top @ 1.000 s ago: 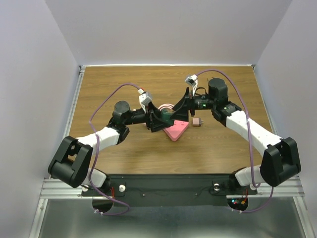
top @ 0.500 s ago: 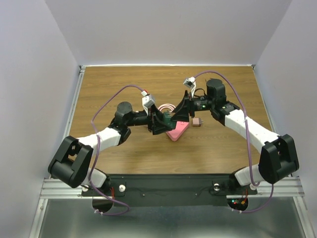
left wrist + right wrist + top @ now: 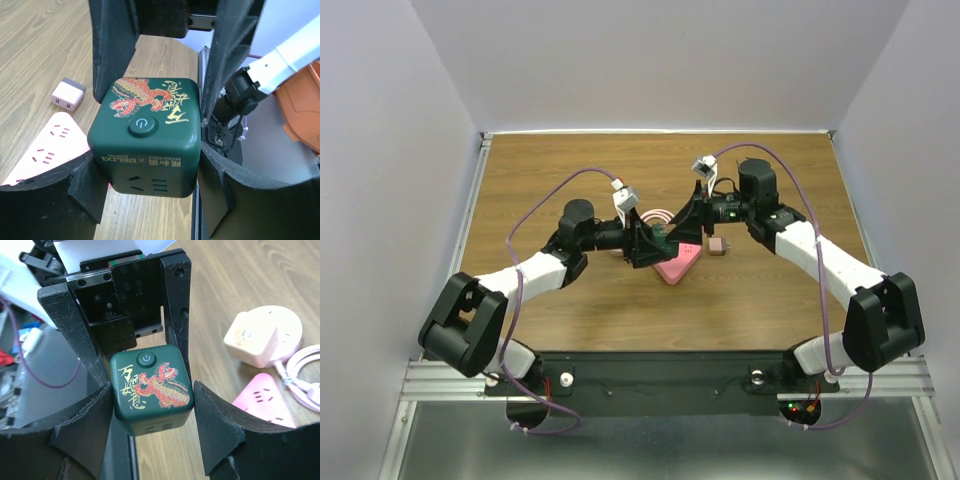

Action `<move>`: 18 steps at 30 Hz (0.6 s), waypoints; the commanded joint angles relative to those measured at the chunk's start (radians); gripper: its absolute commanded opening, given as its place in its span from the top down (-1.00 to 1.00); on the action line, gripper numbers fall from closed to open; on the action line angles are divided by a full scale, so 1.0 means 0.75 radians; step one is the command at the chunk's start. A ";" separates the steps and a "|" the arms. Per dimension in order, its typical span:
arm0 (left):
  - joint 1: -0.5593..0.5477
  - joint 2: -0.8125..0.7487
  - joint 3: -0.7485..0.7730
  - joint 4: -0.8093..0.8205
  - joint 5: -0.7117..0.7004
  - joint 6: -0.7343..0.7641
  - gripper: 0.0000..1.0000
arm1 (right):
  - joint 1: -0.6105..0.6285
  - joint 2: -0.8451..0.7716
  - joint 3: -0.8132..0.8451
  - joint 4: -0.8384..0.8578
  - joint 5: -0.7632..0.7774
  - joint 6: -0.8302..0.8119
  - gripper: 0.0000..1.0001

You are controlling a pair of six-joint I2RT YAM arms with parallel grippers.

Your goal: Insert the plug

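Left gripper: jaws clamped on the green socket cube, with pads against two opposite sides and the cube held off the table.
Right gripper: fingers flank the same cube closely; I cannot tell whether they press it.
Pink plug adapter: lies on the wooden table, apart from both grippers.
Pink power strip: flat on the table, just below the cube.

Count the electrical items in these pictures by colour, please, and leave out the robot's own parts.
Green: 1, the cube socket
Pink: 3, the triangular power strip, the small plug adapter, and the round unit with cable
Total: 4
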 commanded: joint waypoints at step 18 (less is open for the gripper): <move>0.025 -0.032 0.044 -0.172 -0.441 0.073 -0.84 | -0.141 -0.162 -0.016 -0.019 0.253 -0.034 0.99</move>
